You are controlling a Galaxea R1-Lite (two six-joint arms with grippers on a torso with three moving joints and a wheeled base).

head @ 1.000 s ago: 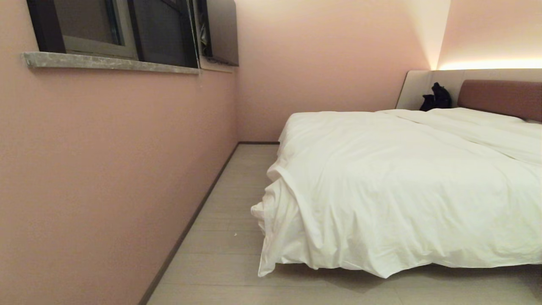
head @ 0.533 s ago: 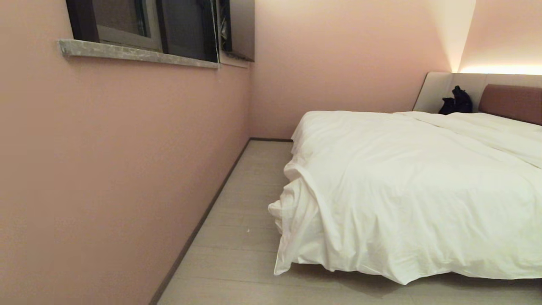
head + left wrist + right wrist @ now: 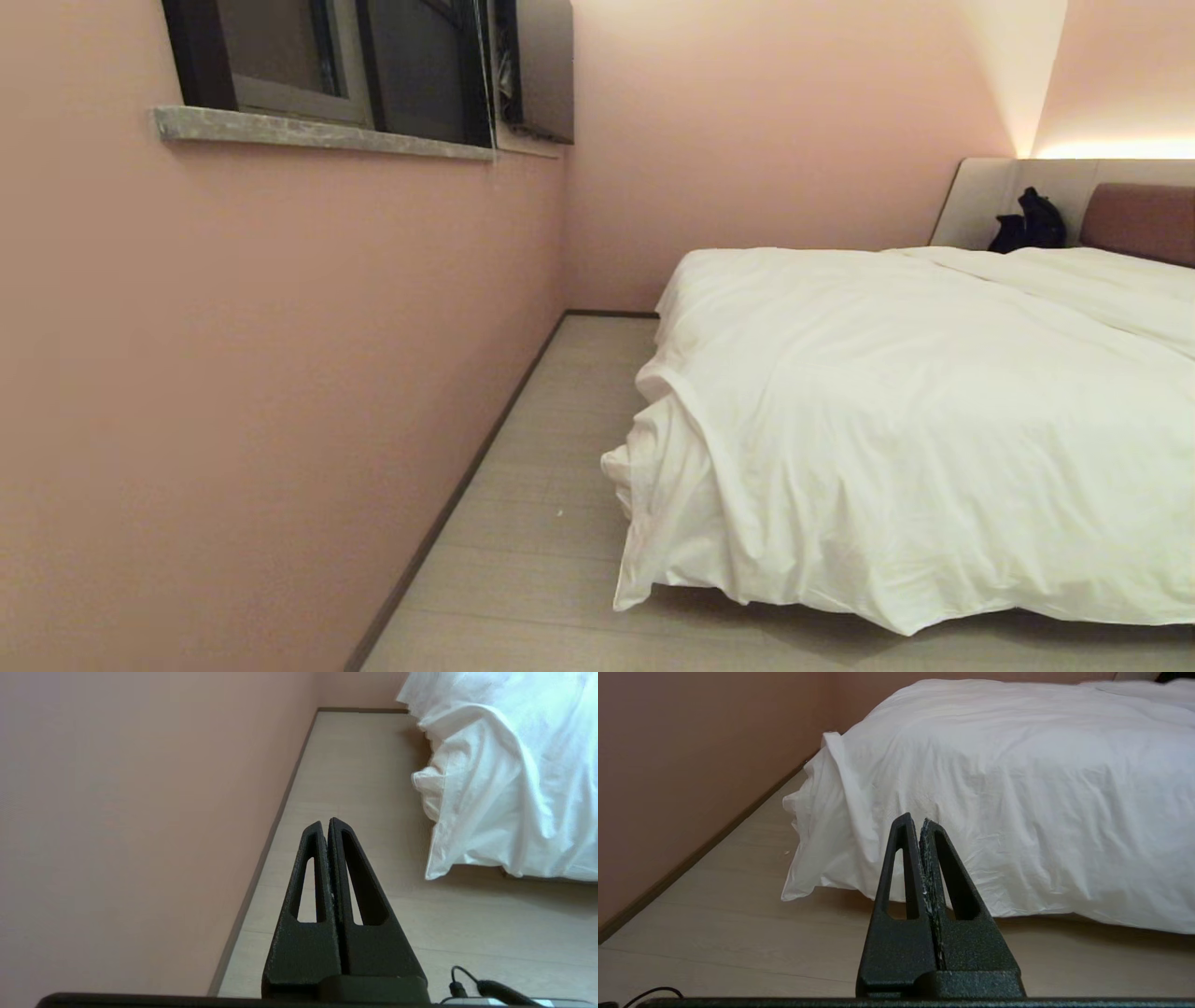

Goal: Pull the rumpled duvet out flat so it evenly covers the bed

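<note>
White duvet (image 3: 915, 411) is draped over the bed (image 3: 1139, 219), bunched at its near left corner (hem almost at the floor). No pull is begun; that corner must be reached first. Left gripper (image 3: 329, 823) and right gripper (image 3: 915, 821) are held low, closed, empty, well apart from it.

Bedroom, bed (image 3: 1139, 219), duvet (image 3: 896, 411), window (image 3: 373, 65)

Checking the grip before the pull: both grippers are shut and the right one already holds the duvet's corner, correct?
Not quite. Both are shut, but the right gripper holds nothing; the right wrist view shows it short of the duvet, over bare floor. The left gripper is empty too.
</note>
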